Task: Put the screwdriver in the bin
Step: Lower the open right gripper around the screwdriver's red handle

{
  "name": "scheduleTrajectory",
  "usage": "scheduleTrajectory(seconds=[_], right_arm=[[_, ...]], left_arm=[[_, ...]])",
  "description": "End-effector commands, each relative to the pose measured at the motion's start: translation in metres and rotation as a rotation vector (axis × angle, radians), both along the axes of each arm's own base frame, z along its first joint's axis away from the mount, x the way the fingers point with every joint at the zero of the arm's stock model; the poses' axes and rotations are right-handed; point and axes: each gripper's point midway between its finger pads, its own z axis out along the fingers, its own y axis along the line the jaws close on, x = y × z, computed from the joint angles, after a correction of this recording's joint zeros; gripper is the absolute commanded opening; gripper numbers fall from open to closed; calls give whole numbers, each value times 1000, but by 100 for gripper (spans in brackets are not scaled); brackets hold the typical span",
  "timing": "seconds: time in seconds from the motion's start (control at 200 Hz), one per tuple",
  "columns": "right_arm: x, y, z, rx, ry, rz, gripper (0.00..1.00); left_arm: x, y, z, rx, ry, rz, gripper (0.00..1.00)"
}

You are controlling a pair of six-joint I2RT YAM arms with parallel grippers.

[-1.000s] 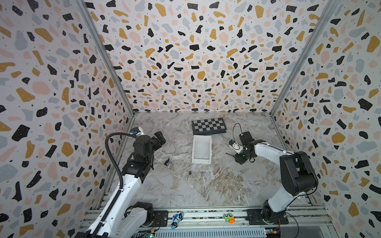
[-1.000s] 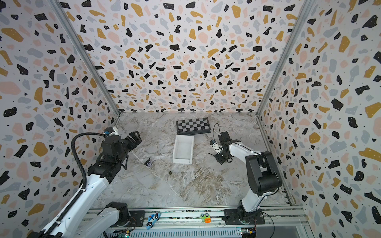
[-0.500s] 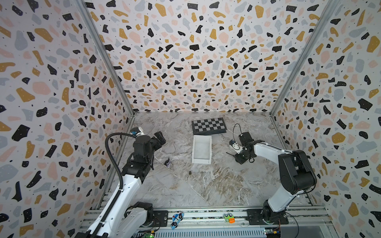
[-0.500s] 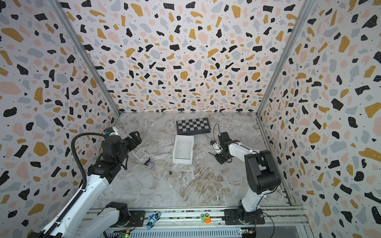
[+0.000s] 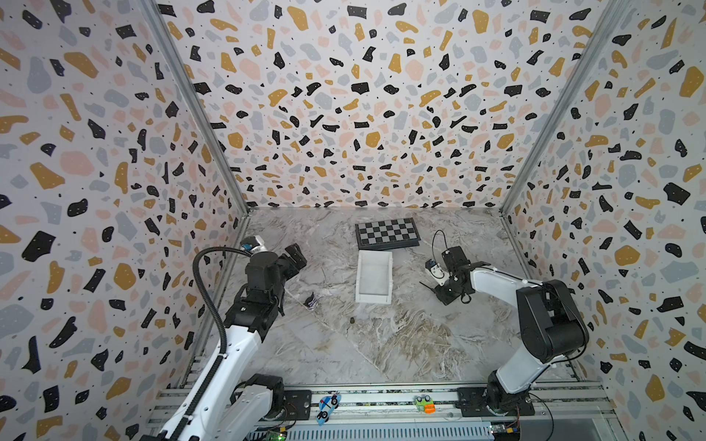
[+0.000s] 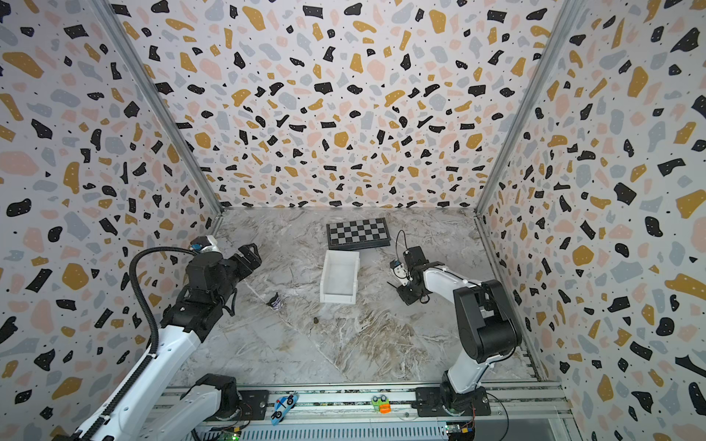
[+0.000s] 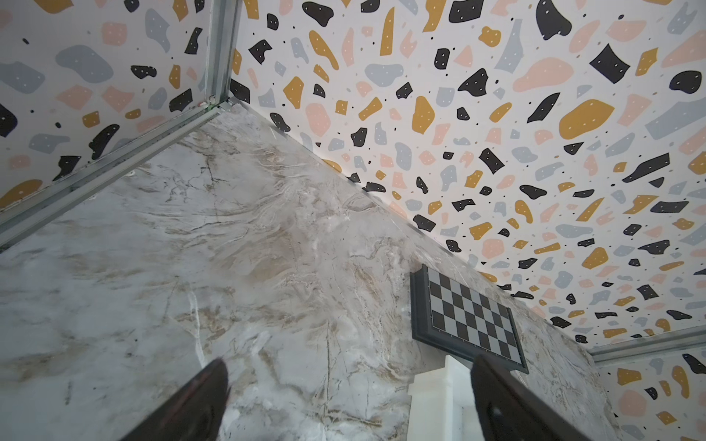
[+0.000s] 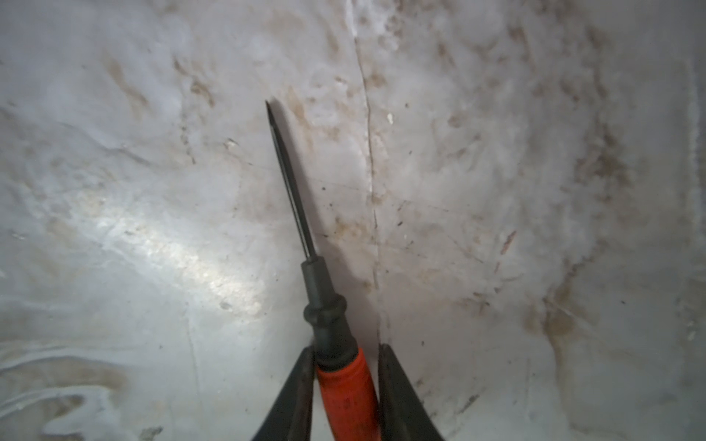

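right pincer (image 8: 345, 353) clamped on screwdriver (image 8: 325, 305) handle, bin (image 5: 373, 299) nearby

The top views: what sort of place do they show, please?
Probably a robot test cell, not a home. Patterned wall panels in metal framing enclose a marble-look tabletop, and a left arm and a right arm are mounted on a rail at its front edge.

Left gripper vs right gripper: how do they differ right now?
Left gripper has its jaws wide apart and empty; right gripper is closed on the screwdriver's red handle. Left gripper hangs clear above the table; right gripper sits low at the table, right of the bin. Both have black fingers.
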Motion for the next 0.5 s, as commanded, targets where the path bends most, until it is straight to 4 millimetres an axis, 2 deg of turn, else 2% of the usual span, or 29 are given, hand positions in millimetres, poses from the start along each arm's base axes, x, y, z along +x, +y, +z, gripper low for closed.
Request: scheduleTrajectory(seconds=[0.0, 0.265, 0.496], right_arm=[[-9, -7, -1, -24, 12, -25, 27], [-10, -5, 1, -17, -5, -41, 28], [-14, -7, -4, -22, 12, -47, 38]], left_arm=[[-1, 0, 4, -3, -20, 5, 100], [0, 0, 3, -4, -18, 5, 100], [0, -1, 3, -9, -14, 4, 100]])
